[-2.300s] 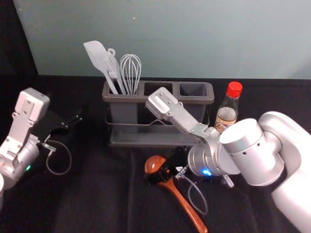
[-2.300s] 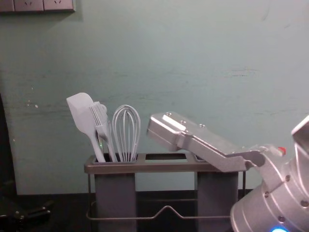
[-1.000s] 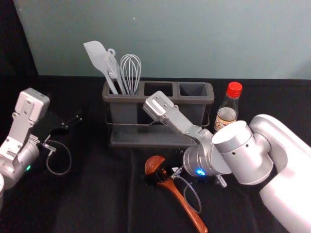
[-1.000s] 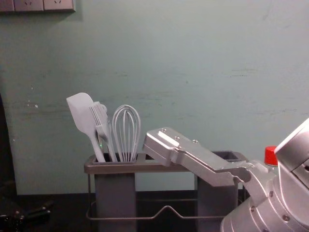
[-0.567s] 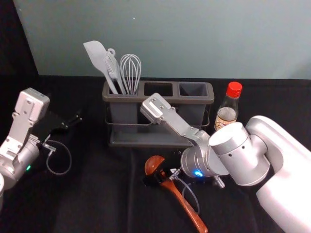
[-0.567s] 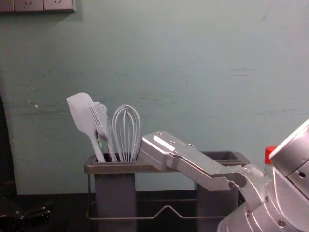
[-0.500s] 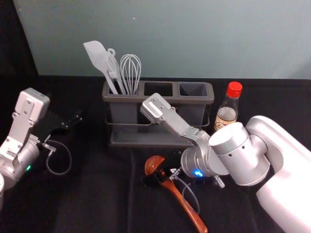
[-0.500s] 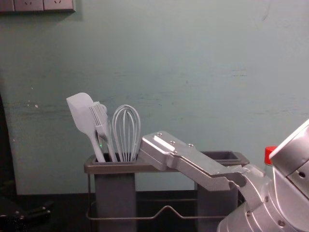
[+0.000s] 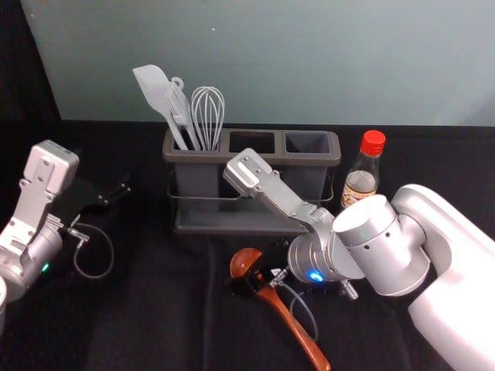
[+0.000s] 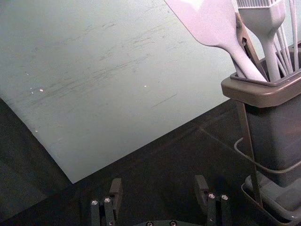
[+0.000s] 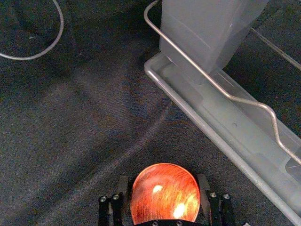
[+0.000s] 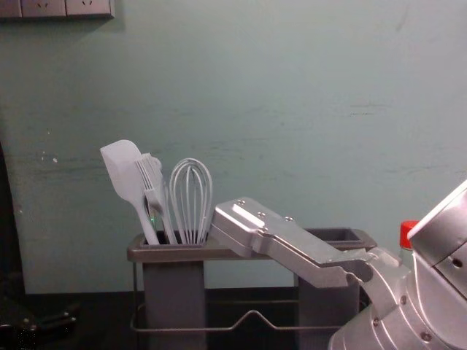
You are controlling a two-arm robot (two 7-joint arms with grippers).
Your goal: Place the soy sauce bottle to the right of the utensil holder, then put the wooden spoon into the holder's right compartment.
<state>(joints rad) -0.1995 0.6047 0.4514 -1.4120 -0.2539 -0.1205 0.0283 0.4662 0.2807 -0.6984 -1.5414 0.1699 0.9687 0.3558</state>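
One wooden spoon (image 9: 296,328) lies on the dark cloth-covered tabletop (image 9: 155,309), its rounded bowl toward the far edge and its handle slanting toward the near edge and somewhat to the right. The right gripper (image 9: 251,280) is down at the bowl, in front of the utensil holder (image 9: 201,157). In the right wrist view its fingers (image 11: 123,188) stand spread, one on each side of the bowl, which sits between them; whether they press on the wood cannot be told.

The soy sauce bottle (image 9: 360,179) stands upright just beside the right end of the holder, its red cap (image 9: 373,142) up. The right arm partly covers the bottle's lower part in the head view, and in the chest view the cap shows behind that arm.

The holder stands toward the far edge of the tabletop. Its left compartment carries a pale spatula (image 9: 158,93), a brush (image 9: 179,108) and a whisk (image 9: 207,116), heads up, the spatula leaning outward to the left. The right compartment (image 9: 307,143) is at the end nearest the bottle.

The left gripper (image 9: 116,193) is parked left of the holder, well apart from the spoon, its fingers (image 10: 116,188) spread.
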